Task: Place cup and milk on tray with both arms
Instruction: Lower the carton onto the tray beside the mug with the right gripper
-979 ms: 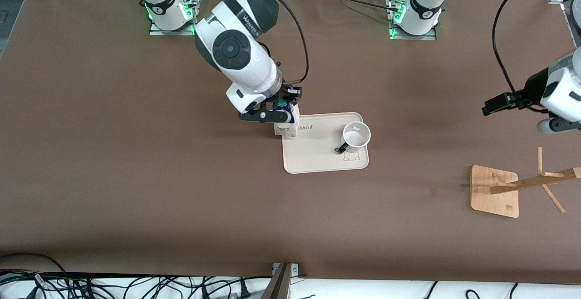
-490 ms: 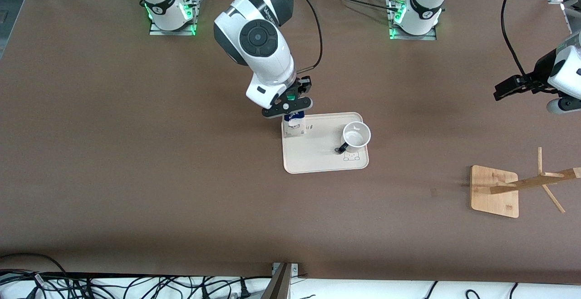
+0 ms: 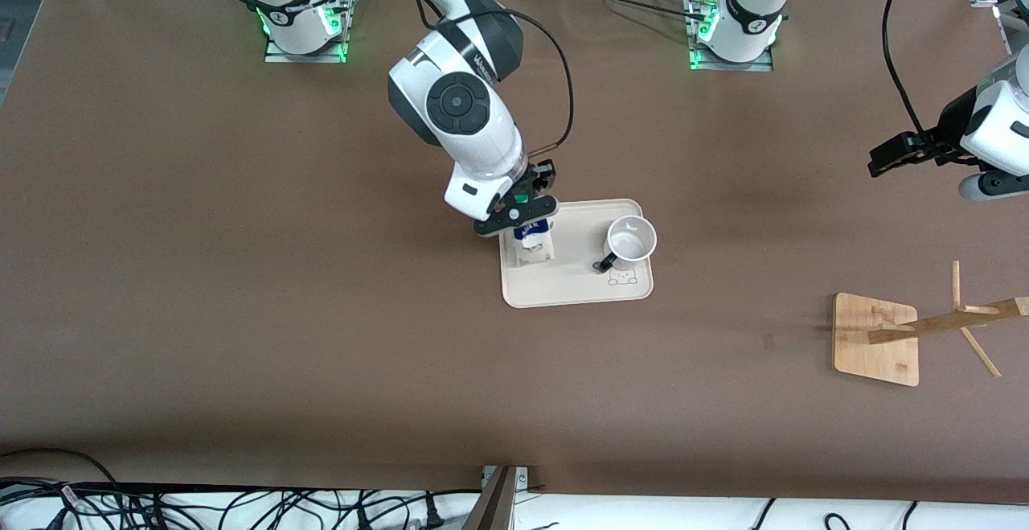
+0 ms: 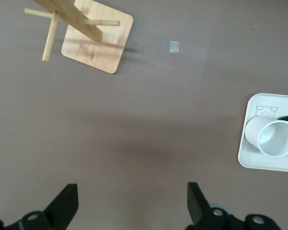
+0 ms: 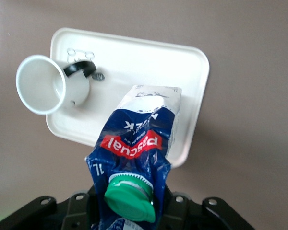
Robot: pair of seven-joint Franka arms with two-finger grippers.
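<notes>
Cream plastic is your target: the tray (image 3: 575,289) lies mid-table, and both task items are at it. Reading the front view from its left edge across, you meet the right arm first. Its right gripper (image 3: 521,212) hangs over the tray's end nearest the right arm's base, fingers pinched on the top of the milk (image 3: 532,242), just under the green cap (image 5: 130,197). The carton's long axis runs near vertical with a slight tilt, its base at or just above the tray floor; you cannot tell from these views whether it touches. So the coming move looks like a short, straight lowering, then a release.

Next along, the cup (image 3: 631,240) stands upright on the tray's other end, handle toward the front camera, well apart from the carton. That half of the job looks done.

Last, the left gripper (image 4: 132,203) waits high over bare table near the wooden stand (image 3: 876,339), its 2 fingers spread wide and holding nothing. Only the right arm is placed to act.
</notes>
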